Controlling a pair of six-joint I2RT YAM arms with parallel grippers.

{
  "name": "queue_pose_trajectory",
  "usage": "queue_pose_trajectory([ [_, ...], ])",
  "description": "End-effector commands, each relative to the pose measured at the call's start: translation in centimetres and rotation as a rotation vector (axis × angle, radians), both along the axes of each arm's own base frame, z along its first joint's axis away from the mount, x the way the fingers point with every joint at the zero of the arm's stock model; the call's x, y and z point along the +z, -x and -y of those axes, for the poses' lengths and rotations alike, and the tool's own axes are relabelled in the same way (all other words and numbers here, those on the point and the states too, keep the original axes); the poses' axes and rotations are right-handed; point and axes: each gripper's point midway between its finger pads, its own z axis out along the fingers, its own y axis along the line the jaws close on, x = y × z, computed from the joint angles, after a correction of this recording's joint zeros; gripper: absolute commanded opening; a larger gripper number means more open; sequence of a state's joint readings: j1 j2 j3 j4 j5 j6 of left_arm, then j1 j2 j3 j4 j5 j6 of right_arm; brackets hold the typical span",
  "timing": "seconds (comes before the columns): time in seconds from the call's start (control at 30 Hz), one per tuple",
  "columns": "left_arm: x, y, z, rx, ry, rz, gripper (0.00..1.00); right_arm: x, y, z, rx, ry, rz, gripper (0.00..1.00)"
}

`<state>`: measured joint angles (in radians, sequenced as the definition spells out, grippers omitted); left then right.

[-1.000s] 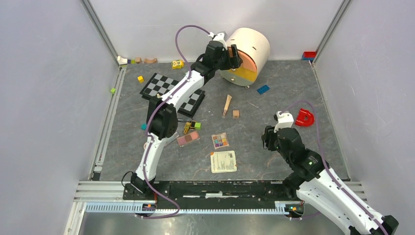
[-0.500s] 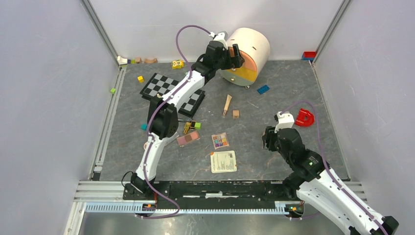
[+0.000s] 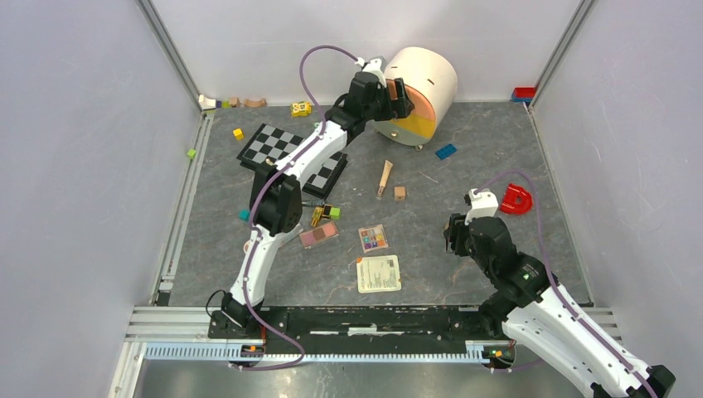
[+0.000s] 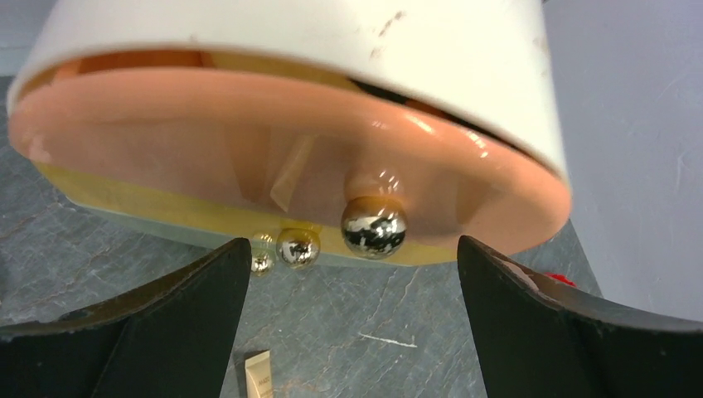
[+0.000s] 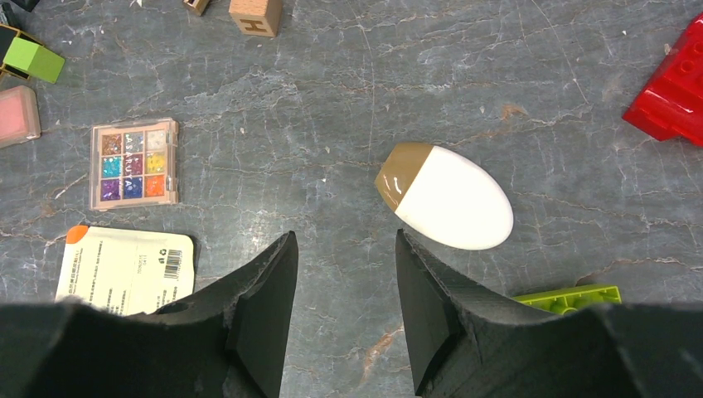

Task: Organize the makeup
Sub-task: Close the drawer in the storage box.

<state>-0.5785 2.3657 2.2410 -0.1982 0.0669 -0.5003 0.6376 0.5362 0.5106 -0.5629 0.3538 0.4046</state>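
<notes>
A white drum-shaped organiser [image 3: 431,76] lies at the back, its peach drawer front [image 4: 249,157] carrying a silver knob [image 4: 374,225]. My left gripper [image 4: 352,249] is open wide just in front of that knob, holding nothing; it is also seen from above [image 3: 398,98]. A beige tube [image 4: 259,377] lies below it on the table. My right gripper [image 5: 346,249] is open and empty over bare table, with the white egg-shaped sponge [image 5: 445,196] just ahead to its right. The multicolour palette [image 5: 134,163] and pink palette [image 5: 16,116] lie to the left.
The chessboard [image 3: 282,149] lies under the left arm. Beside the palettes is a white sachet [image 3: 378,273]. A wooden cube [image 3: 399,192], blue brick [image 3: 446,151] and red arch [image 3: 516,199] lie scattered, and a lime brick [image 5: 568,293] sits by my right finger. More toy bricks line the back wall.
The left gripper's jaws have spread slightly wider in front of the drawer. The right arm has hardly moved.
</notes>
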Motion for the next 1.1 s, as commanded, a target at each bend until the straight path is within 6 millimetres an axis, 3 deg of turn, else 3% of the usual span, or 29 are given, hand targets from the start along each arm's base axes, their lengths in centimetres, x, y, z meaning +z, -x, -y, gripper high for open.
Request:
queue_pose_trajectory([
  [0.0,0.6,0.4,0.6,-0.032,0.030,0.020,1.00,1.2,-0.4,-0.1,-0.020,-0.024,0.028,0.53],
  [0.63,0.9,-1.7,-0.3,0.122,0.070,-0.034,1.00,1.2,-0.2,0.0,-0.019,-0.026,0.023,0.53],
  [1.07,-1.3,0.8,-0.8,0.046,0.046,-0.027,1.00,0.9,-0.3,-0.4,-0.006,-0.032,0.015,0.54],
])
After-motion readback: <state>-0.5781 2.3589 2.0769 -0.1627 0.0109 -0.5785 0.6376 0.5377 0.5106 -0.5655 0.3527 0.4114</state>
